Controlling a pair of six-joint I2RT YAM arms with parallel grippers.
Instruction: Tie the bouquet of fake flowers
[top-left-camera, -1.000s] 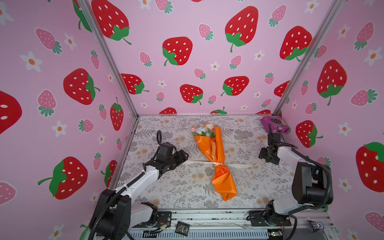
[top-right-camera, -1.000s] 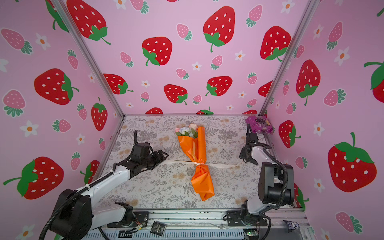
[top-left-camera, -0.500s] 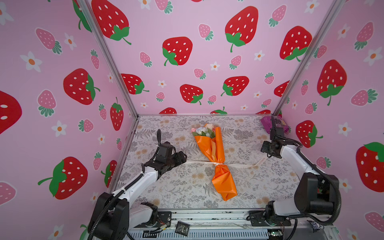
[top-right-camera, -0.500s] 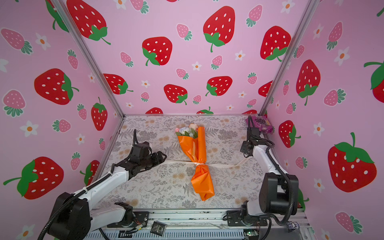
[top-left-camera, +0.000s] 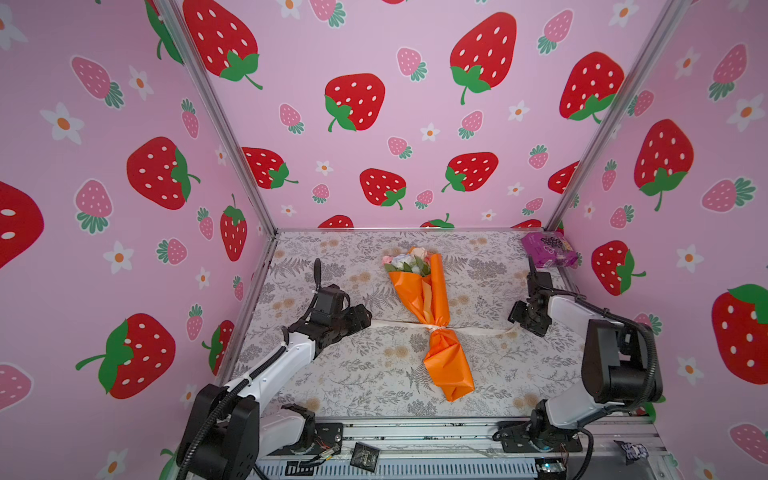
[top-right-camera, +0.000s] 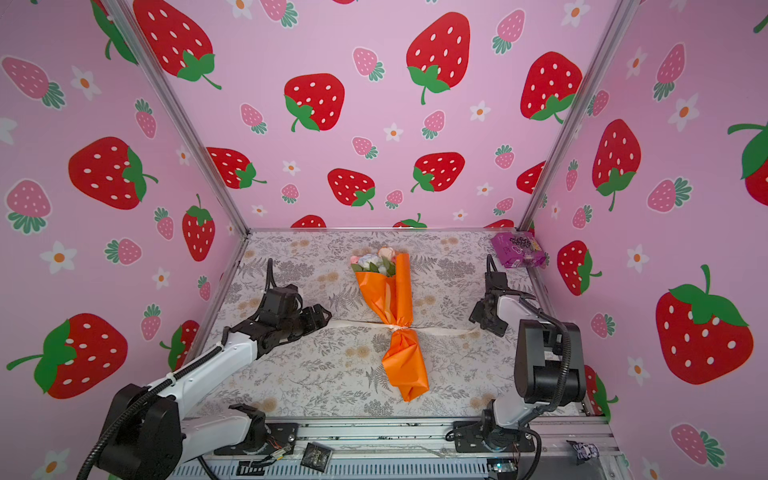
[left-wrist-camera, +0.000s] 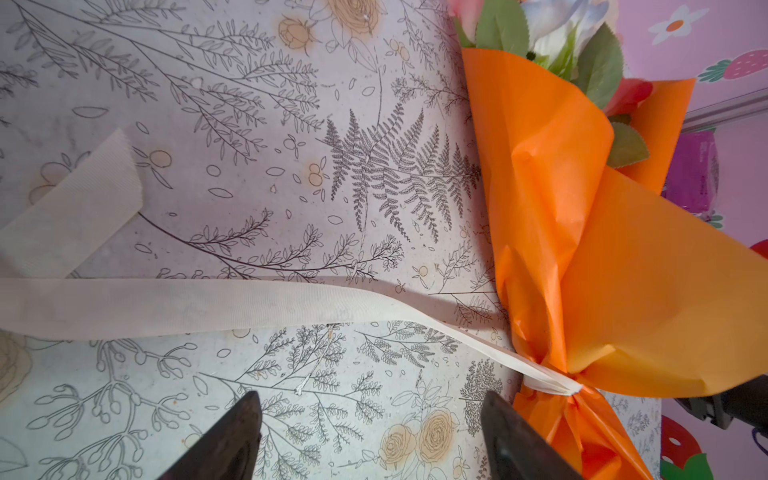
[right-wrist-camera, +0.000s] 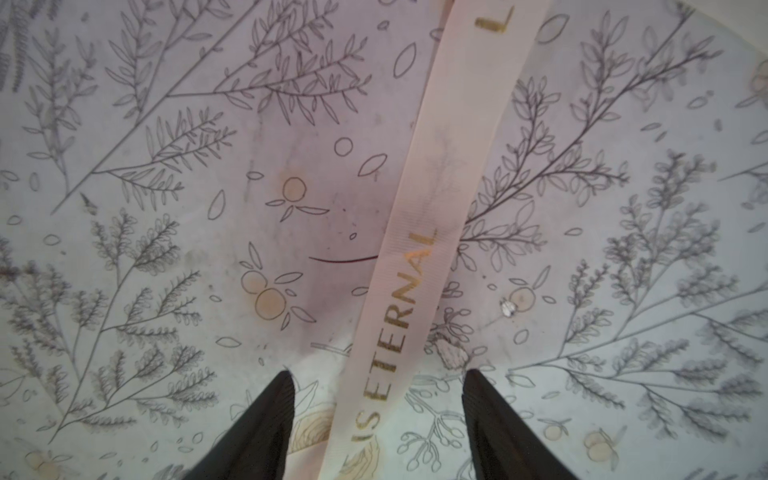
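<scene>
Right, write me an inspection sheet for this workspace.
Surface: flower-print mat, flat, with brownish stains.
Job's things: bouquet in orange paper lies mid-mat; cream ribbon pulled tight round its neck, ends trailing to both sides.
Clutter: purple packet in the far right corner; small black part on the front rail.
Grippers: left gripper, jaws open, ribbon beyond them, not held; right gripper, jaws open on either side of the ribbon.
Cables: black hose along each arm; loose wires by the left base.
Surroundings: pink strawberry walls on three sides.
</scene>
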